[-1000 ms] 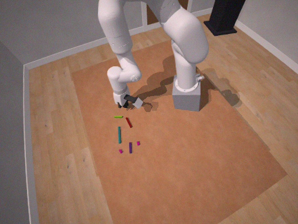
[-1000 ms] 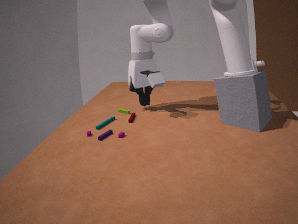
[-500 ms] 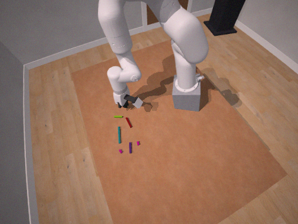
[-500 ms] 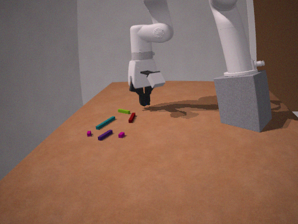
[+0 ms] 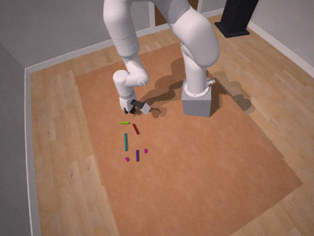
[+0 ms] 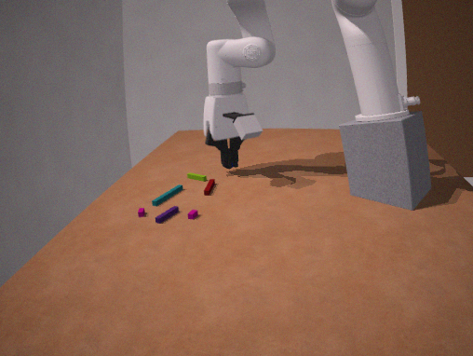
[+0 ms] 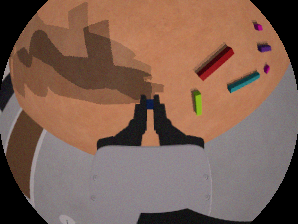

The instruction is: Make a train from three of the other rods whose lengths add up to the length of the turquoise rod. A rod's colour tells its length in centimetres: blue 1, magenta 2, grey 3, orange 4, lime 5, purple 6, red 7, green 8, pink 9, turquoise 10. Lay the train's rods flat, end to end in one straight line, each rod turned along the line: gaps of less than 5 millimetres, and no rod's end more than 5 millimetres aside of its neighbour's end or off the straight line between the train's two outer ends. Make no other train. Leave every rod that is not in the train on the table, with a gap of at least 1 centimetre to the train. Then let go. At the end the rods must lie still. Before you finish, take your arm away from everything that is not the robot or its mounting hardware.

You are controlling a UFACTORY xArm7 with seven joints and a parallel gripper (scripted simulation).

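Gripper (image 5: 129, 112) (image 6: 229, 166) (image 7: 149, 102): black fingers drawn nearly together on a small blue block-like rod (image 7: 150, 104), raised above the surface in the exterior view.
Wrist view alone: shows the blue rod plainly between the fingertips, at the centre of the frame; the top and exterior views do not make it out.
Turquoise rod (image 5: 125, 142) (image 6: 168, 195) (image 7: 243, 82): long, straight-sided, flat; left of centre in the top frame, right side of the wrist frame.
Lime rod (image 5: 124, 123) (image 6: 196, 177) (image 7: 198, 103): flat, above the turquoise rod in the top frame and turned across it.
Red rod (image 5: 135, 129) (image 6: 209, 186) (image 7: 215, 63): slanting, just right of the lime rod in the top frame, apart from it.
Purple rod (image 5: 137, 155) (image 6: 167, 214) (image 7: 264, 48): below and right of the turquoise rod in the top frame.
Magenta rods: 2 short ones, 1 (image 5: 127, 159) (image 6: 141, 212) (image 7: 266, 69) left of the purple rod in the top and exterior frames, 1 (image 5: 146, 151) (image 6: 193, 214) (image 7: 258, 26) right of it.
Table edge: the orange-brown top (image 5: 201, 173) (image 6: 279, 280) (image 7: 165, 45) has its left edge nearer the rods than its right in the top frame.
Gaps: all 6 lying rods stand apart.
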